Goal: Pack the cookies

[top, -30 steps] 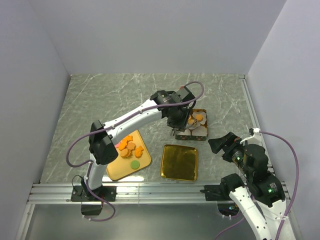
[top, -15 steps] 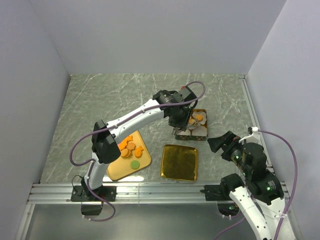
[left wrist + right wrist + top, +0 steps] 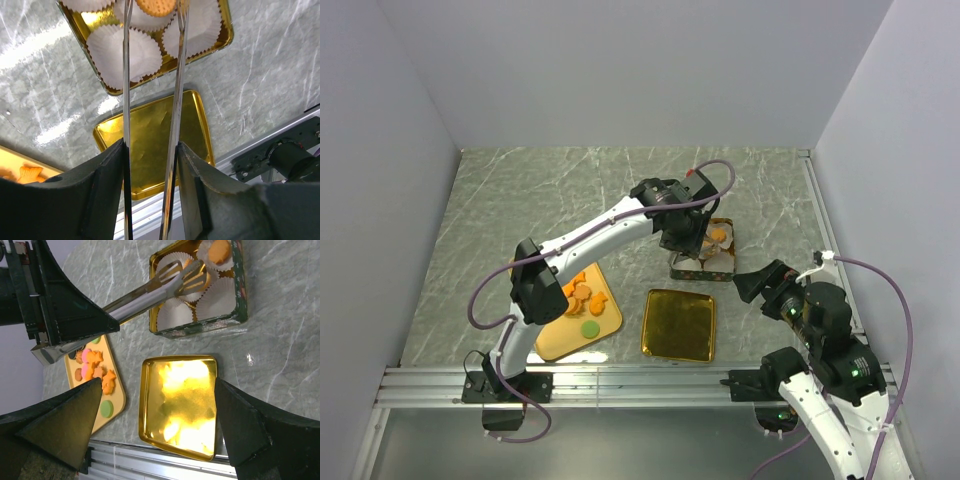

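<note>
In the top view, find the left gripper (image 3: 682, 240) poised over the tin (image 3: 705, 275), with loose cookies (image 3: 582, 293) well to its left on the tray (image 3: 560, 342); in the left wrist view, read the tongs (image 3: 176, 75) as clamped, long axis toward the tin, blades parted astride a tan cookie (image 3: 156, 5) cut off at the frame edge, contact indeterminate; in the right wrist view, note the right gripper (image 3: 158, 382) spread wide, holding nothing

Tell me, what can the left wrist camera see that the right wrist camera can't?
Only the left wrist camera looks straight along the two arms of the tongs from behind.

Only the right wrist camera shows the tongs' slotted tips, the green cookie, the pink cookie and the dark outer wall of the tin.

Both show the gold lid, the tin with its white paper cups, and some of the orange tray.
</note>
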`<state>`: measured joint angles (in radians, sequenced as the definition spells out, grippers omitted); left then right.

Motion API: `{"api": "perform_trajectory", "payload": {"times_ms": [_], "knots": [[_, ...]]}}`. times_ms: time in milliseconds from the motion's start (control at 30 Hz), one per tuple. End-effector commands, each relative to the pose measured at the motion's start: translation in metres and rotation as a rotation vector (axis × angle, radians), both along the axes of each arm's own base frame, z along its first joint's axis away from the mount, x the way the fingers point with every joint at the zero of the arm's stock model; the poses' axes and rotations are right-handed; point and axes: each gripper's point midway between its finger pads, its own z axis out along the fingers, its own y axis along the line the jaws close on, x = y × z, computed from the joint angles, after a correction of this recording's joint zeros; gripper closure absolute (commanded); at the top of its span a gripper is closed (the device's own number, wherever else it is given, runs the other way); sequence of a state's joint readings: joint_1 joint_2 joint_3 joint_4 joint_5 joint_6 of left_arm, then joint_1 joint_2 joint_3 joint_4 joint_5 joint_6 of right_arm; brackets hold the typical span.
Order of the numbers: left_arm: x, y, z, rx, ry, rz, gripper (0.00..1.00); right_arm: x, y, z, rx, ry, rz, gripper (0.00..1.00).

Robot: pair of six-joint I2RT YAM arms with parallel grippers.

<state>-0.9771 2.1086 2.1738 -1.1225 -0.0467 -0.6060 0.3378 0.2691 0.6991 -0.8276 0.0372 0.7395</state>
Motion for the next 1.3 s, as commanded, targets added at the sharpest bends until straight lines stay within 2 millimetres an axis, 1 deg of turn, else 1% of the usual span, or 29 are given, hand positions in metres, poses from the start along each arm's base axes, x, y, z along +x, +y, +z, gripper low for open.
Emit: {"api": "perform_trajectory", "payload": {"times_ms": [0,133,300,433,467,500,567,600,633,667,700,767,800,833,867,900,967,1000,1067,1100,1167,1200,1267], "knots": [[0.007,-0.008,0.021,-0.040,-0.060,-0.011,0.51,0.007,0.003,0.005,0.002,-0.027,0.004,0.00],[0.008,-0.009,0.022,-0.040,-0.064,-0.011,0.48,0.008,0.003,0.005,0.002,-0.024,0.007,0.00],[0.009,-0.008,0.027,-0.042,-0.074,-0.005,0.49,0.008,0.005,0.006,0.004,-0.026,0.013,0.00],[0.012,-0.003,0.046,-0.066,-0.101,0.011,0.48,0.009,0.006,0.006,0.007,-0.025,0.017,0.00],[0.014,0.000,0.049,-0.069,-0.102,0.020,0.48,0.009,0.006,0.006,0.005,-0.027,0.018,0.00],[0.013,0.003,0.056,-0.079,-0.110,0.025,0.49,0.010,0.006,0.006,0.004,-0.024,0.018,0.00],[0.016,0.014,0.058,-0.068,-0.117,0.045,0.49,0.011,0.008,0.006,0.009,-0.026,0.023,0.00],[0.014,0.019,0.067,-0.077,-0.130,0.050,0.49,0.011,0.008,0.006,0.009,-0.026,0.025,0.00],[0.013,0.027,0.063,-0.056,-0.122,0.057,0.50,0.011,0.008,0.005,0.010,-0.022,0.025,0.00],[0.014,0.035,0.065,-0.046,-0.134,0.072,0.50,0.011,0.009,0.006,0.012,-0.023,0.025,0.00],[0.011,0.047,0.066,-0.034,-0.135,0.082,0.50,0.012,0.009,0.007,0.014,-0.026,0.026,0.00],[0.008,0.061,0.067,-0.019,-0.143,0.106,0.50,0.012,0.010,0.005,0.017,-0.022,0.029,0.00],[0.006,0.073,0.077,-0.029,-0.165,0.123,0.50,0.013,0.010,0.005,0.016,-0.024,0.030,0.00],[0.003,0.084,0.066,0.002,-0.149,0.137,0.50,0.014,0.011,0.005,0.021,-0.024,0.033,0.00],[0.001,0.092,0.065,0.005,-0.144,0.156,0.50,0.015,0.012,0.007,0.023,-0.028,0.034,0.00],[-0.005,0.106,0.063,0.017,-0.139,0.173,0.50,0.016,0.013,0.007,0.023,-0.027,0.034,0.00],[-0.013,0.126,0.059,0.044,-0.128,0.217,0.50,0.017,0.013,0.007,0.019,-0.026,0.038,0.00],[-0.021,0.141,0.056,0.055,-0.120,0.237,0.50,0.019,0.014,0.007,0.016,-0.021,0.038,0.00],[-0.030,0.157,0.055,0.060,-0.111,0.292,0.50,0.019,0.018,0.008,0.021,-0.019,0.059,0.00],[-0.040,0.172,0.052,0.067,-0.102,0.309,0.50,0.021,0.020,0.009,0.024,-0.018,0.064,0.00],[-0.050,0.185,0.049,0.054,-0.088,0.357,0.48,0.024,0.022,0.008,0.029,-0.018,0.072,0.00],[-0.059,0.197,0.044,0.064,-0.075,0.375,0.48,0.024,0.025,0.007,0.034,-0.010,0.084,0.00],[-0.068,0.209,0.036,0.074,-0.054,0.420,0.48,0.026,0.028,0.007,0.042,-0.007,0.094,0.00]]}}
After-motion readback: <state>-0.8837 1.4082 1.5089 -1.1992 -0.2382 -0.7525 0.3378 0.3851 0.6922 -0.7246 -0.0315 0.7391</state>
